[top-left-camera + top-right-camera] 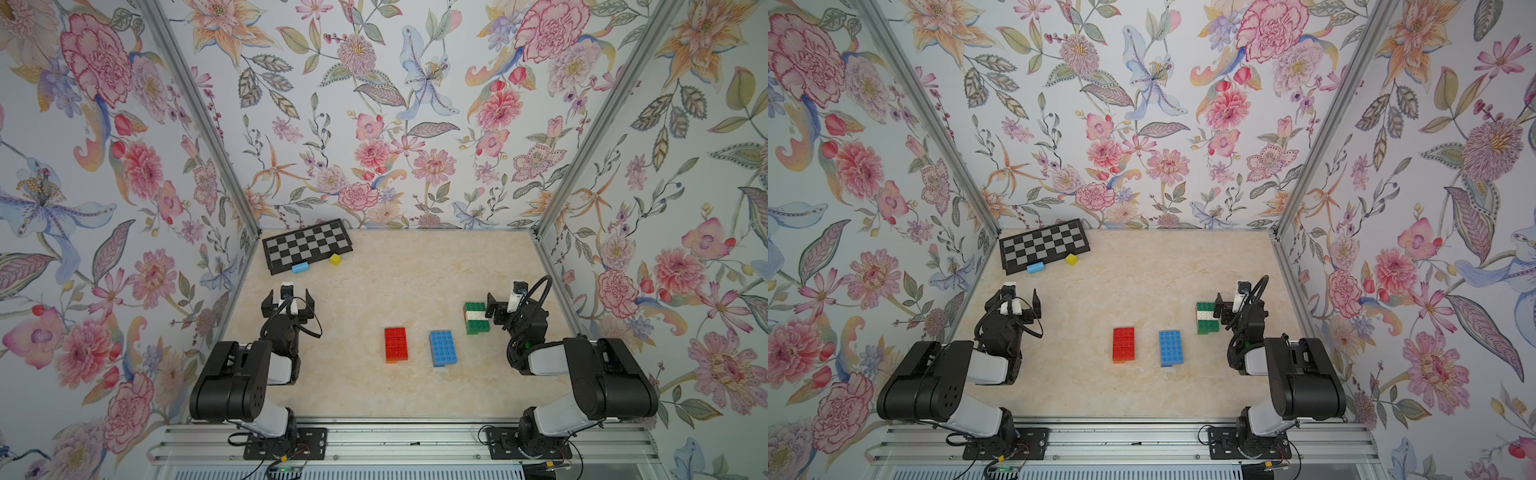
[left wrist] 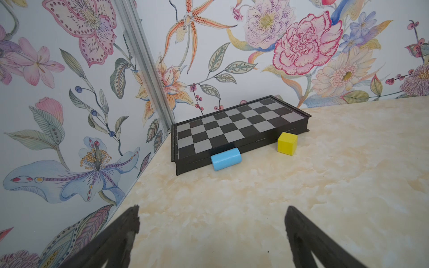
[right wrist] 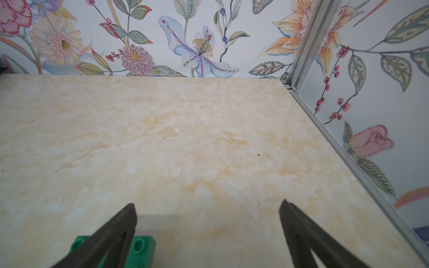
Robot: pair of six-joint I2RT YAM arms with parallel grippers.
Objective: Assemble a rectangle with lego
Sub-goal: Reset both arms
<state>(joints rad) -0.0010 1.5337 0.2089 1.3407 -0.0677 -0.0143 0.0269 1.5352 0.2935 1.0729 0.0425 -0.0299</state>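
Lego [image 1: 443,348] lies on the table [image 1: 374,395] as separate red block [image 1: 395,345], blue block [image 1: 1170,348] and green-white block [image 1: 476,318]. Left claw [image 2: 211,208] and right claw [image 3: 207,208] gape empty; the right (crowding the green-white block) could knock it askew.

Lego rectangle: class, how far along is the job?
Not done yet: three compact blocks, red block, blue block, green-and-white block, each rectangular but apart. In hand: nothing; left gripper and right gripper are open and empty. Left: joining the three into one rectangle.
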